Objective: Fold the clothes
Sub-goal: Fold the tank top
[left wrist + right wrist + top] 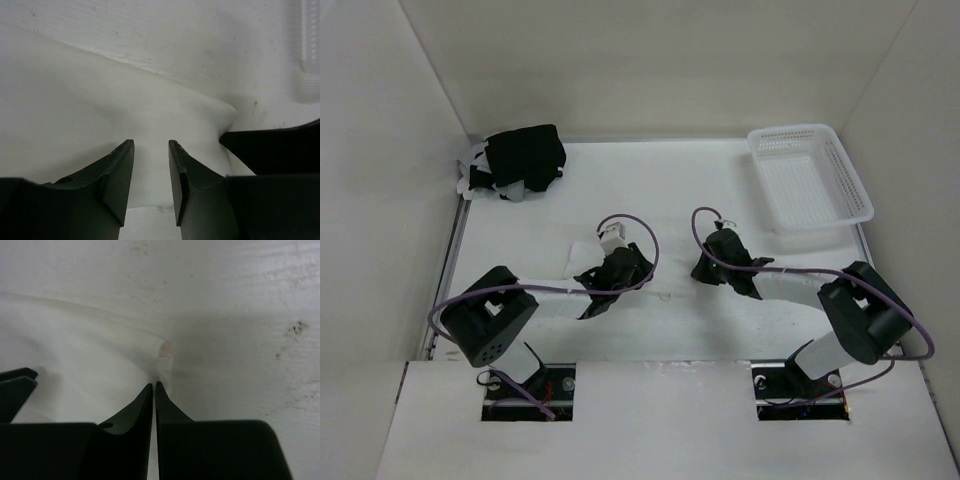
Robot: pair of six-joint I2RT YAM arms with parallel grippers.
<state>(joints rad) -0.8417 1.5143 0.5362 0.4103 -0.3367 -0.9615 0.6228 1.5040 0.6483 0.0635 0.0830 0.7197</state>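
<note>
The clothes are a thin white top lying flat on the white table, hard to tell apart from it in the top view. My left gripper hovers low over the fabric. In the left wrist view its fingers stand apart with the cloth under the gap and nothing pinched. My right gripper is at the cloth's right edge. In the right wrist view its fingers are pressed together on a bunched corner of the clothes.
A black folded garment bundle lies at the back left corner. A white mesh basket stands at the back right. White walls enclose the table on three sides. The right gripper's dark body shows close beside the left fingers.
</note>
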